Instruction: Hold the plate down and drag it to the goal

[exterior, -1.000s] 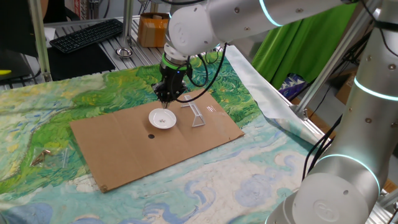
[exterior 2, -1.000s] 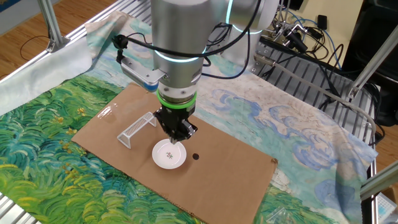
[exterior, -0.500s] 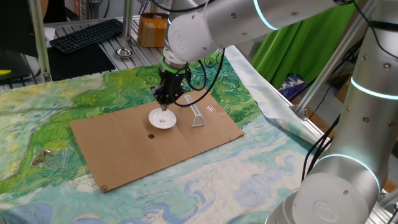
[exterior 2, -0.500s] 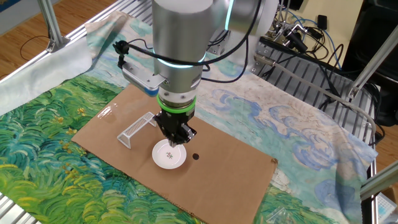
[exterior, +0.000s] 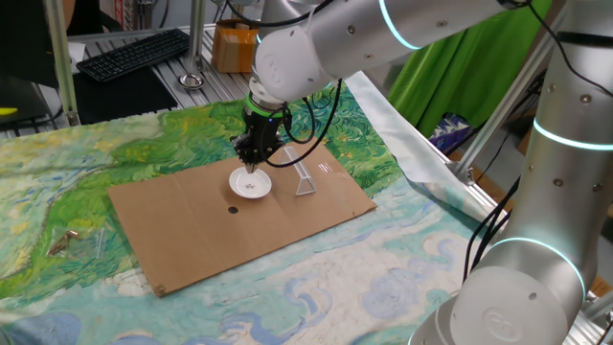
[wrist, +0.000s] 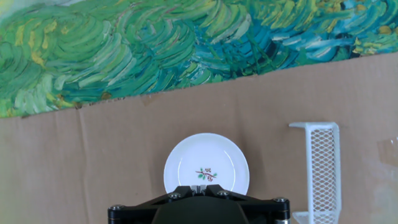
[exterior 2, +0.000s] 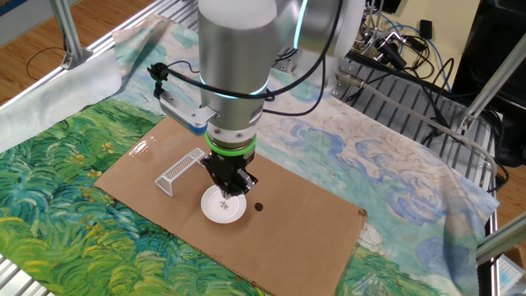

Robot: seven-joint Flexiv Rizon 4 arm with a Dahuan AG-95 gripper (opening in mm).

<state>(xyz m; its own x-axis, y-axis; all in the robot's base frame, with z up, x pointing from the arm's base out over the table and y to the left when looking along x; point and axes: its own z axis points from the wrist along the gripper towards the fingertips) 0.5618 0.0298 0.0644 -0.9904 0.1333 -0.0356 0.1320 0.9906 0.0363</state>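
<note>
The plate [exterior: 251,184] is a small white round dish with a little sprig mark at its centre, lying on the cardboard sheet [exterior: 192,230]. My gripper [exterior: 252,165] is shut and hangs straight over it, fingertips close above the middle; contact cannot be made out. From the other fixed view the gripper [exterior 2: 231,190] stands over the plate [exterior 2: 223,205]. The goal [exterior: 303,177], a see-through meshed bracket, stands just right of the plate. Looking along the fingers, the plate [wrist: 206,163] fills the lower middle, the gripper [wrist: 200,185] is shut at its near rim, and the goal [wrist: 317,168] is off to the right.
A small black dot [exterior: 233,210] marks the cardboard left of the plate. A clear scrap [exterior: 326,168] lies beyond the goal. The cardboard rests on a green and blue painted cloth [exterior: 77,182]. Small clear bits [exterior: 62,241] lie at far left; a keyboard [exterior: 134,53] sits behind.
The gripper has come down and shifted slightly toward the plate's centre, staying shut. Plate and goal have not moved.
</note>
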